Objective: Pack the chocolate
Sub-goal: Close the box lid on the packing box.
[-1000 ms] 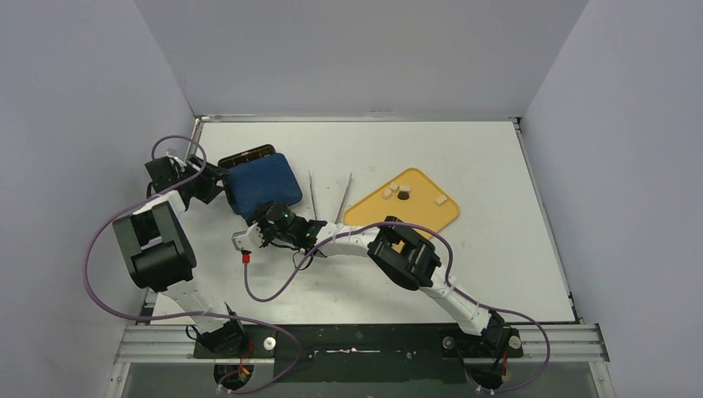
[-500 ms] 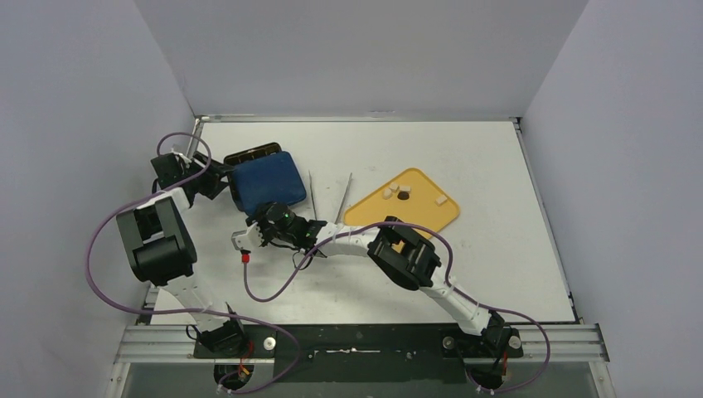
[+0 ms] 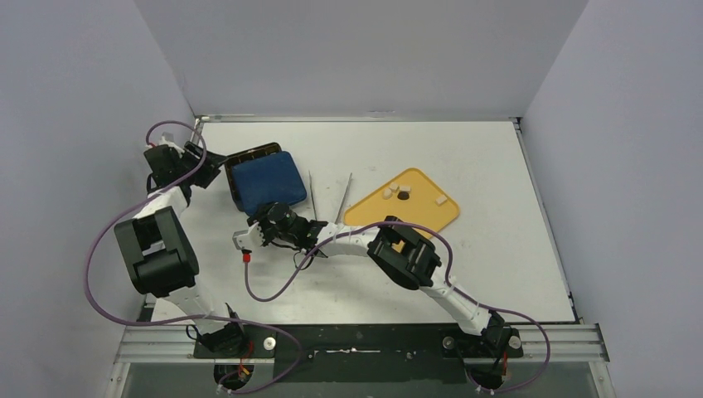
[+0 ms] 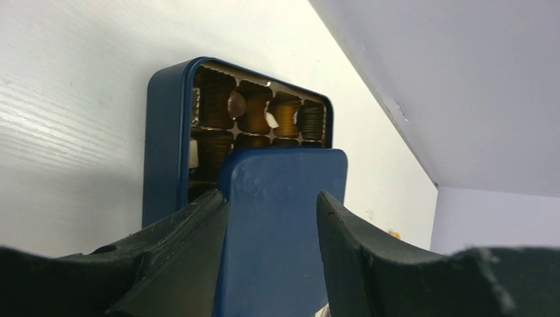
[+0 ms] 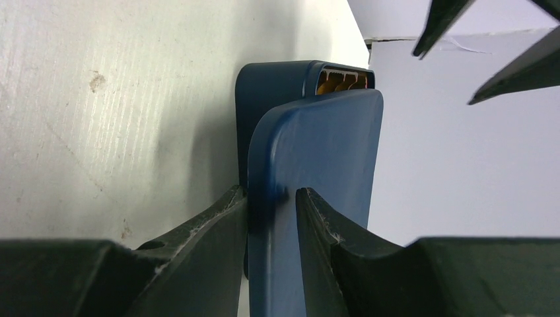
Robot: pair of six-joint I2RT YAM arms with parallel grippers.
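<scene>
The right claw (image 5: 271, 201) was clenched on the blue lid's (image 5: 330, 152) edge. The left claw (image 4: 272, 197) was held released, clear of that lid. Most of the tin (image 4: 162, 132) was hidden by it. Chocolate (image 3: 387, 194) was seen on the yellow tray (image 3: 421, 184), at the tin's 3 o'clock.

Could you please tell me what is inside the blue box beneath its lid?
At the uncovered end of the blue box, a gold-brown compartment insert shows, with a few small chocolate pieces in its cells. The lid hides the rest.
</scene>
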